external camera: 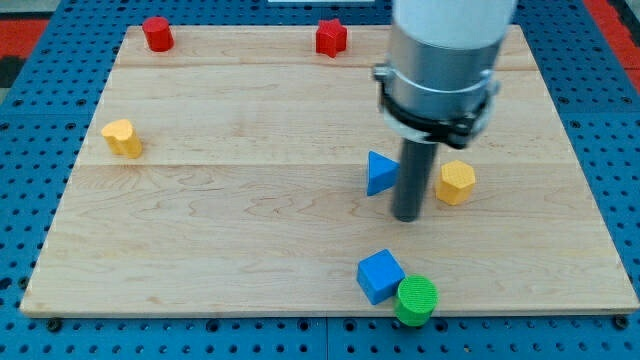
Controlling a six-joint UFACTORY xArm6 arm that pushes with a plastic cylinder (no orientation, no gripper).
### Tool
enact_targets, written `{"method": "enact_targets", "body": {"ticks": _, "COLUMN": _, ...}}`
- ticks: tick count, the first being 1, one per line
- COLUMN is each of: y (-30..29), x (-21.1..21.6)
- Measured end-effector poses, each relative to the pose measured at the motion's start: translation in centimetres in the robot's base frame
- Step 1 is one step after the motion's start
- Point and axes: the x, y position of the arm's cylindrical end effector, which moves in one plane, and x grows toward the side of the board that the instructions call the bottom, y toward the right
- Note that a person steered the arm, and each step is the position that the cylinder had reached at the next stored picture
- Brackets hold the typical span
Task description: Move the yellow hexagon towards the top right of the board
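standing between blue triangle (379,173) and yellow hexagon (455,182) — my tip (406,217), no hand.

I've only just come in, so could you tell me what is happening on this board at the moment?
I am an arm with a dark rod, pushing blocks on a wooden board. My tip sits between the blue triangle, on the view's left, and the yellow hexagon, on the view's right, which I am to move towards the top right. The hexagon lies right of centre, so that push is not yet done. Whether my tip touches either block is unclear.
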Motion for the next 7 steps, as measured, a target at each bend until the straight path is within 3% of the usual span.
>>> {"method": "enact_targets", "body": {"ticks": 1, "y": 6.5, "x": -1.7}}
{"method": "enact_targets", "body": {"ticks": 2, "y": 7.1, "x": -8.3}}
{"method": "enact_targets", "body": {"ticks": 3, "y": 9.8, "x": -3.6}}
{"method": "enact_targets", "body": {"ticks": 4, "y": 3.3, "x": 0.0}}
{"method": "enact_targets", "body": {"ticks": 6, "y": 6.7, "x": -8.0}}
{"method": "enact_targets", "body": {"ticks": 7, "y": 9.0, "x": -4.1}}
